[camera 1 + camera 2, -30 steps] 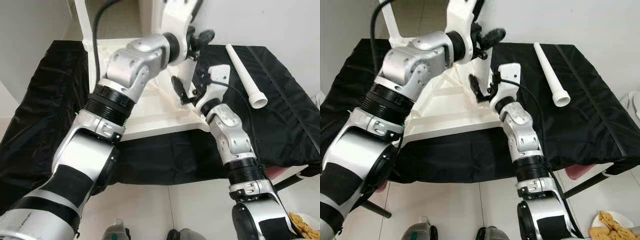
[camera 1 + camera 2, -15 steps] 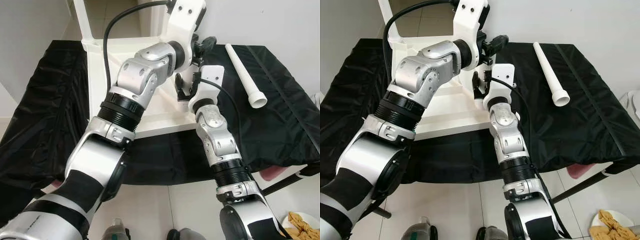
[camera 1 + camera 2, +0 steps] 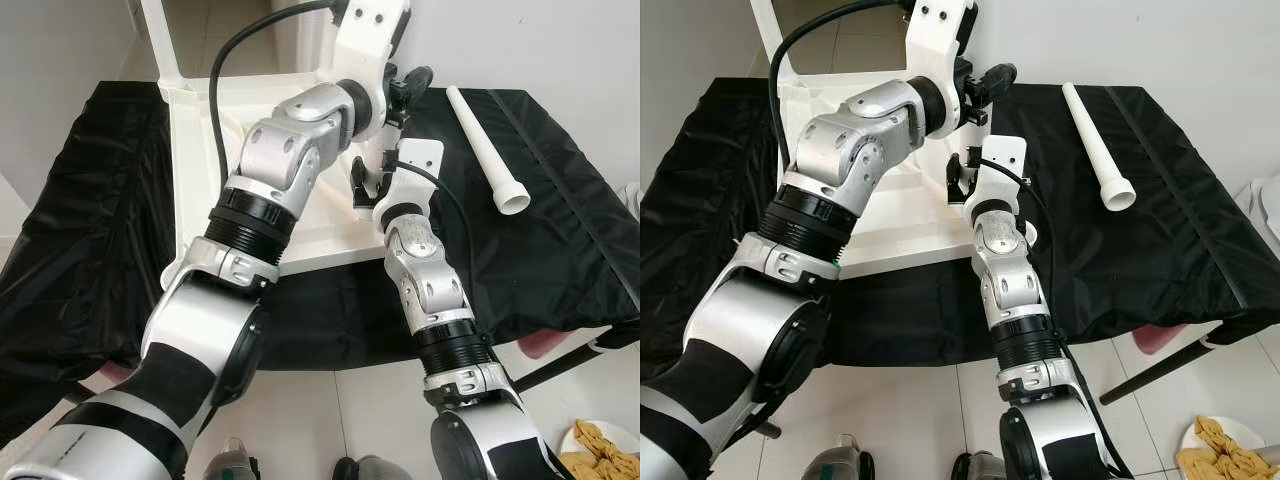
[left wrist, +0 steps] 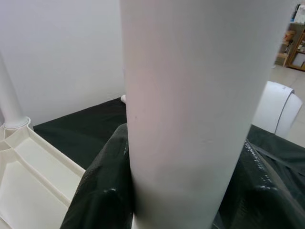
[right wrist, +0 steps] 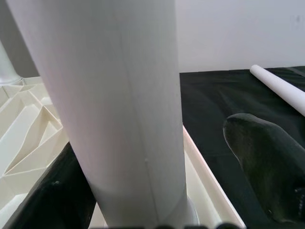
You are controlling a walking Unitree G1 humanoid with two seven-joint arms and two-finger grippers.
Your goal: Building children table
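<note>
The white table top (image 3: 195, 170) lies upside down on a black cloth, ribs up. One white leg (image 3: 155, 35) stands upright in its far left corner. A second leg (image 4: 190, 95) stands at the right side of the top, mostly hidden behind my left arm in the eye views. My left gripper (image 3: 405, 90) is shut on it high up, with a black finger (image 4: 100, 191) pressed on each side. My right gripper (image 3: 955, 185) is low by the leg's base (image 5: 119, 105), open, with one finger (image 5: 267, 162) clear of the leg. A third leg (image 3: 485, 145) lies loose on the cloth at the right.
The black cloth (image 3: 560, 230) covers the whole work table and hangs over its edges. A plate with a crumpled yellow cloth (image 3: 605, 445) sits on the tiled floor at the lower right. A pink object (image 3: 1155, 338) shows under the table's right edge. A white wall stands behind.
My left arm has barely moved. My right gripper has moved only a little, by the leg's base.
</note>
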